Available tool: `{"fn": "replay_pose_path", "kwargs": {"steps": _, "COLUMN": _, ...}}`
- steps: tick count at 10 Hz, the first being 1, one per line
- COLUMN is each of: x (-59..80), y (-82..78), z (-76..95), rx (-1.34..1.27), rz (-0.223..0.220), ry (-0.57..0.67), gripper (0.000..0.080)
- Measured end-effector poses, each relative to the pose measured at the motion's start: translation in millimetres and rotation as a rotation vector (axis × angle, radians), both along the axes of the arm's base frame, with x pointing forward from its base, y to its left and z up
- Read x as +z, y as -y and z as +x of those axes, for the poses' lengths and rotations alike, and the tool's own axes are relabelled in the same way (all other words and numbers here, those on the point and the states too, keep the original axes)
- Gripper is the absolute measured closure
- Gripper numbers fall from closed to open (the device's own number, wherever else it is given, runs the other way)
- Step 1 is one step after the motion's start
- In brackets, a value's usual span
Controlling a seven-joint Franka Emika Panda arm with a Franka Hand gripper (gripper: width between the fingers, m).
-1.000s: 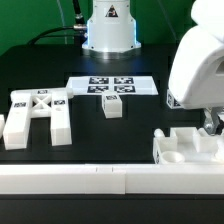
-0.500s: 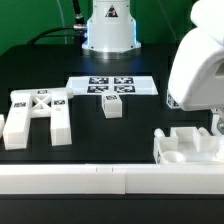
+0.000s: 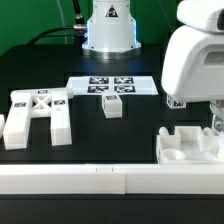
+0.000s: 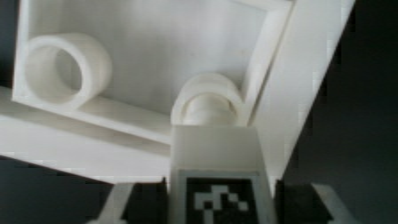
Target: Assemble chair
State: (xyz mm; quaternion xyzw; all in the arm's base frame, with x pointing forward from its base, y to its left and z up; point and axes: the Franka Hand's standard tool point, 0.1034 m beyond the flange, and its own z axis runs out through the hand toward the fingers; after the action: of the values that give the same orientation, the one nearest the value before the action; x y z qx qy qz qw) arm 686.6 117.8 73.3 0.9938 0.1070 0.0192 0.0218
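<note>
Hanging just over the seat block (image 3: pixel 190 148), the gripper (image 3: pixel 214 121) is mostly hidden behind the arm's white housing (image 3: pixel 195 60) in the exterior view. Only a bit of its grey body shows, close above the block's end nearest the desk (image 3: pixel 140 125) edge at the exterior view's right. The seat block lies at the desk corner nearest the camera on that side, just behind the long white rail (image 3: pixel 100 181) along the near edge.

In the wrist view a tagged bar (image 4: pixel 221 160) fills the middle right by the gripper, its rounded end towards the seat block and a b/w square tag on its face. The jaws grip it, and stand about a third open.

Seat block: chunky matte white plastic w/ a raised straight rim and a round ring socket (image 4: pixel 63 70) inside.

The H-shaped piece (image 3: pixel 38 112), same white plastic w/ tags on top, lies flat near the desk edge at the exterior view's left, well apart from the gripper. A small tagged block (image 3: pixel 112 105) stands mid-desk, just in front of the marker board (image 3: pixel 112 86). Desk surface is plain black, no sheen.
</note>
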Motion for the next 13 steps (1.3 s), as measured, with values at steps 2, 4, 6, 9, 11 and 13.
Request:
{"fn": "replay_pose_path", "kwargs": {"steps": 2, "x": 0.4, "y": 0.9, "z": -2.4, "rx": 0.000, "rz": 0.010, "ry": 0.041, "gripper": 0.0514}}
{"fn": "replay_pose_path", "kwargs": {"steps": 4, "x": 0.3, "y": 0.9, "z": -2.1, "rx": 0.001, "rz": 0.010, "ry": 0.042, "gripper": 0.0514}}
{"fn": "replay_pose_path", "kwargs": {"steps": 6, "x": 0.2, "y": 1.2, "z": -1.7, "rx": 0.000, "rz": 0.011, "ry": 0.046, "gripper": 0.0513}}
{"fn": "replay_pose_path", "kwargs": {"steps": 9, "x": -1.4, "y": 2.5, "z": -17.2, "rx": -0.054, "rz": 0.049, "ry": 0.168, "gripper": 0.0512}}
{"fn": "replay_pose_path", "kwargs": {"steps": 11, "x": -1.6, "y": 1.0, "z": -16.5, "rx": -0.058, "rz": 0.067, "ry": 0.239, "gripper": 0.0512}}
{"fn": "replay_pose_path", "kwargs": {"steps": 13, "x": -1.3, "y": 1.2, "z": -15.7, "rx": -0.061, "rz": 0.070, "ry": 0.249, "gripper": 0.0512}}
